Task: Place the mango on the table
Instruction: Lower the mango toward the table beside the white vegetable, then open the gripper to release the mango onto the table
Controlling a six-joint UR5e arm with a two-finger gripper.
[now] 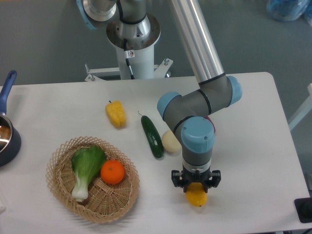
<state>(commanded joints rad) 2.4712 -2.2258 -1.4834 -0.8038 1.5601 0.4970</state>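
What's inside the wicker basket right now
The wicker basket holds a green leafy vegetable and a round orange. The parts of the basket floor under them are covered, so anything beneath cannot be seen.

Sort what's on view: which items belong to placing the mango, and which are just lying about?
In the job: mango, held in the tool; table.

Lying about: yellow pepper, cucumber, pale round vegetable, basket with bok choy and orange, pot.

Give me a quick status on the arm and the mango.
Hand shut on mango, low over the table. Drop spot bare; cucumber off to the side.
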